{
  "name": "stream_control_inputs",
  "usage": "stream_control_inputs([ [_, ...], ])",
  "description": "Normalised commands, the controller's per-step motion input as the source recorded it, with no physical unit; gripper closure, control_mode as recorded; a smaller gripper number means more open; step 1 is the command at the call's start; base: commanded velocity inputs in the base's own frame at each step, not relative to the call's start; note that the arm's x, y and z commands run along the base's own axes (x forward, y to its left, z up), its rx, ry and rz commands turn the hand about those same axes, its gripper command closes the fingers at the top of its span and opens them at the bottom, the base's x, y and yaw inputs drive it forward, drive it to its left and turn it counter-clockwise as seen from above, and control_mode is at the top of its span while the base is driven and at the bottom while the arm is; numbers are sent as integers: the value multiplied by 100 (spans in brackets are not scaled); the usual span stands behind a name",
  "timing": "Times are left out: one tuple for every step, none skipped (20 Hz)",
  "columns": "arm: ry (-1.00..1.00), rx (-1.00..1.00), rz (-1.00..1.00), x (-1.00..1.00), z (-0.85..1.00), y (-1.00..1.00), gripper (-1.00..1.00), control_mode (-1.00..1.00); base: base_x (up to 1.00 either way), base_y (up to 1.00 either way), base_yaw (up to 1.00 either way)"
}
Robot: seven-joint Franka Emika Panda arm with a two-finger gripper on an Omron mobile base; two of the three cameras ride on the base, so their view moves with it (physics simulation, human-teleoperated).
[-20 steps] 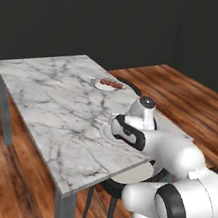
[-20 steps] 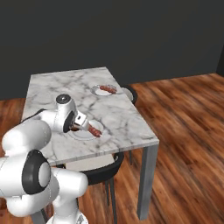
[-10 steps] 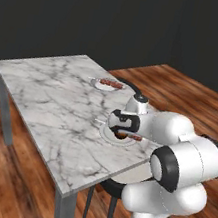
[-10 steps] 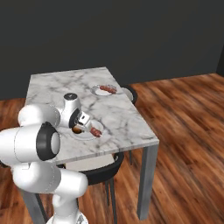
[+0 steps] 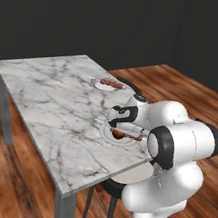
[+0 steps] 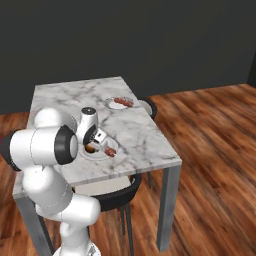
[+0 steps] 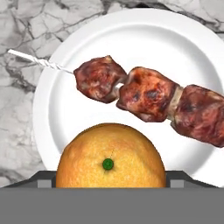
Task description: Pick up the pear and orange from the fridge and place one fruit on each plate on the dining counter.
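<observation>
Your gripper (image 5: 119, 128) is clamped on the orange (image 7: 110, 157), holding it low over the near plate (image 7: 131, 39) on the dining counter (image 5: 45, 105). The skewer (image 7: 148, 98) lies across that plate, just beyond the orange. The second plate (image 5: 107, 85) sits well apart, farther along the counter.

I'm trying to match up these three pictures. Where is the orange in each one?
Left base view: the orange sits mid-picture, under the robot's hand, on the near plate.
Right base view: left of centre, tucked beneath the hand.
Hand view: bottom centre, large and close.
Shared landmark: the meat skewer lying on that same plate.
</observation>
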Motion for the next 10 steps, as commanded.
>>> stream_control_inputs([
  [0, 1, -2, 6, -28, 9, 100, -100, 0, 0, 0],
  [0, 0, -2, 6, -28, 10, 100, -100, 0, 0, 0],
  [0, 0, -2, 8, -29, 12, -100, -100, 0, 0, 0],
  [0, 0, -2, 9, -25, 10, -100, -100, 0, 0, 0],
  [1, 0, -2, 8, -24, 8, -100, -100, 0, 0, 0],
  [0, 0, -2, 9, -19, 4, -100, -100, 0, 0, 0],
  [0, 0, -2, 10, -16, 2, -100, -100, 0, 0, 0],
  [0, 0, -1, 13, -11, 1, -100, -100, 0, 0, 0],
  [0, 0, 0, 15, -4, 2, -100, -100, 0, 0, 0],
  [1, 0, 0, 17, 0, 3, -100, -100, 0, 0, 0],
])
